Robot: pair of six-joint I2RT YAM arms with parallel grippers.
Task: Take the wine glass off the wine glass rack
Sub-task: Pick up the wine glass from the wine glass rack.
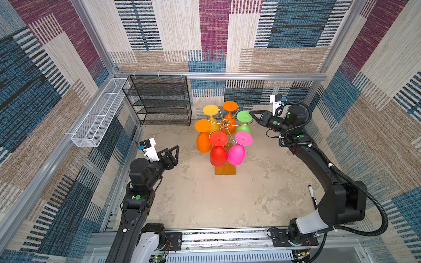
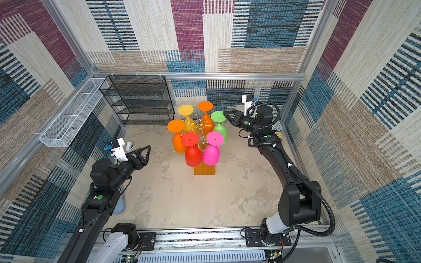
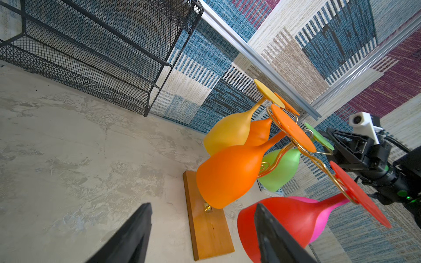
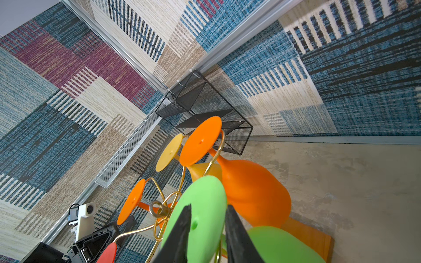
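Note:
The wine glass rack (image 1: pixel 225 124), gold wire on an orange-brown wooden base (image 1: pixel 225 169), stands at the back middle of the table. Several coloured wine glasses hang upside down on it. My right gripper (image 1: pixel 250 113) reaches in from the right at the green wine glass's round foot (image 1: pixel 244 116). In the right wrist view the gripper (image 4: pixel 207 209) has narrowed, and the green foot (image 4: pixel 205 205) shows in the gap between its two fingers; I cannot tell whether they touch it. My left gripper (image 1: pixel 177 149) hangs open to the left of the rack, holding nothing, its fingers pointing toward the left orange glass (image 3: pixel 284 218).
A black mesh shelf unit (image 1: pixel 159 100) stands at the back left. A white wire basket (image 1: pixel 98 113) hangs along the left wall. A black marker (image 1: pixel 312 195) lies by the right arm. A book (image 2: pixel 276 131) leans in the back right corner.

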